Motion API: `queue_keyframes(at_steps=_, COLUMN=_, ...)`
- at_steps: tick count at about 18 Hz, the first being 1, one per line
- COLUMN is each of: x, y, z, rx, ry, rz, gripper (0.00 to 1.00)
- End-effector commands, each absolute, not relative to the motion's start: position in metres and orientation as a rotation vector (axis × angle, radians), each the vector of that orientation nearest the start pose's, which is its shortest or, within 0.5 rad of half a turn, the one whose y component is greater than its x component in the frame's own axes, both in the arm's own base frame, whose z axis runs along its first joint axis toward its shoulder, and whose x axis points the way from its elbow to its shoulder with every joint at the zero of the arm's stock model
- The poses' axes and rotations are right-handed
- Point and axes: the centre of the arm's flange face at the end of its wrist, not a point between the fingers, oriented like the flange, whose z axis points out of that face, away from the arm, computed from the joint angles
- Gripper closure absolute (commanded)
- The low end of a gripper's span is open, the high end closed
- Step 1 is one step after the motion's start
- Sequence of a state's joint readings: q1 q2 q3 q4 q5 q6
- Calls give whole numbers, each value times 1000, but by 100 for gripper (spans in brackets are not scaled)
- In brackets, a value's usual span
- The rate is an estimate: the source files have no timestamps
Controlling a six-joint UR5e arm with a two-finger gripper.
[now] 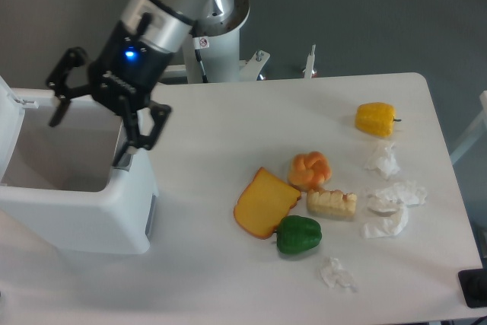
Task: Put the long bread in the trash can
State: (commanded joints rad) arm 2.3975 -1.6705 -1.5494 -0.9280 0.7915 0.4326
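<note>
The trash can is a boxy white bin at the table's left, with its lid swung open at the far left edge. My gripper hangs over the bin's opening. Its black fingers are spread wide apart with nothing between them. The long bread is not in view. The part of the bin's inside that shows looks bare, and the arm and the bin's walls hide the rest.
On the table's right half lie a flat toast slice, a knotted bun, a green pepper, a pale ridged food piece, a yellow pepper and several crumpled white papers. The robot base stands behind.
</note>
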Motion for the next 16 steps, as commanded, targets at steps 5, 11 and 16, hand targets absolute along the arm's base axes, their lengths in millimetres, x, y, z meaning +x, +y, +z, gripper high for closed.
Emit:
queue_keyframes(at_steps=5, x=-299, y=504, z=557, rx=-2263, ry=-202, rz=-211, gripper=0)
queue_keyframes(at_steps=11, x=-311, y=492, z=548, rx=-2399, ry=-152, rz=58, gripper=0)
queue_keyframes(at_steps=16, x=-317, y=486, z=519, rx=-2520, ry=-53, rz=179, gripper=0)
